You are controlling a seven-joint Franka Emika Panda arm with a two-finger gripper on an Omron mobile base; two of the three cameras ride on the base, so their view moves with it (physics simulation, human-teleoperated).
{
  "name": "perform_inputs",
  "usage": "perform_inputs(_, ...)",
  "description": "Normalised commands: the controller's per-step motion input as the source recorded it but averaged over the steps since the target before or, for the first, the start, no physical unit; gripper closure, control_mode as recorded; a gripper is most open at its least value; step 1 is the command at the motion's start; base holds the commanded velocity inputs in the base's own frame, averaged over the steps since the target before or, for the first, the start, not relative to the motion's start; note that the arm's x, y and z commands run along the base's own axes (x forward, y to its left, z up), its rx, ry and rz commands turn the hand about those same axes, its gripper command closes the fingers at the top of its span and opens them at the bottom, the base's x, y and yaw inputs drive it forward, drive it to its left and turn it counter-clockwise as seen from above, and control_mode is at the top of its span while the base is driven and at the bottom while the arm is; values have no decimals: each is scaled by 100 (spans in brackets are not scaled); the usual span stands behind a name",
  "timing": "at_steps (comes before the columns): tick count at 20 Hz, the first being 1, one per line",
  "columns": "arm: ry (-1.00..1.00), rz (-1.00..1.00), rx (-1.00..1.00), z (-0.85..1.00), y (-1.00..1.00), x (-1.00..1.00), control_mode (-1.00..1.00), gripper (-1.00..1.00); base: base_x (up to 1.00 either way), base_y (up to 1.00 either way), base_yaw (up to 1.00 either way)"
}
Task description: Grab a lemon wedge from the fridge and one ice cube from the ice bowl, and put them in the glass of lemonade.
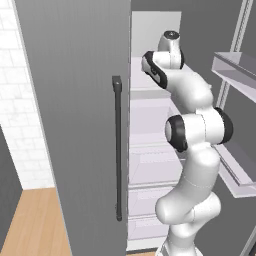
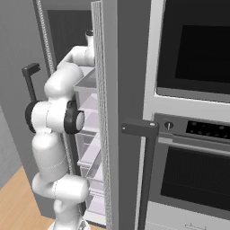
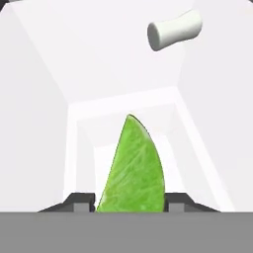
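The fridge (image 1: 75,125) stands with its doors open, and my arm reaches into its white upper compartment. In the hand view the lemon wedge (image 3: 132,163), yellow-green and standing on edge, fills the gap between my two dark fingertips. My gripper (image 3: 131,200) is shut on it, with the pads against both of its sides. The white shelf floor and walls of the fridge (image 3: 99,74) surround it. The ice cube, the ice bowl and the glass of lemonade are out of view.
A small whitish cylinder (image 3: 175,29) lies deeper on the same shelf. The open left door with its dark bar handle (image 1: 117,150) hems the arm in on the left, and the right door's shelves (image 1: 235,70) jut in. A black-glass oven (image 2: 197,170) stands beside the fridge.
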Motion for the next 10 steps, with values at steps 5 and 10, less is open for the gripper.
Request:
perform_inputs(5,-21,-7,-4,-92,-3,-78,-100,100,0,0,0)
perform_inputs(10,-17,-16,0,-53,44,-100,-100,100,0,0,0)
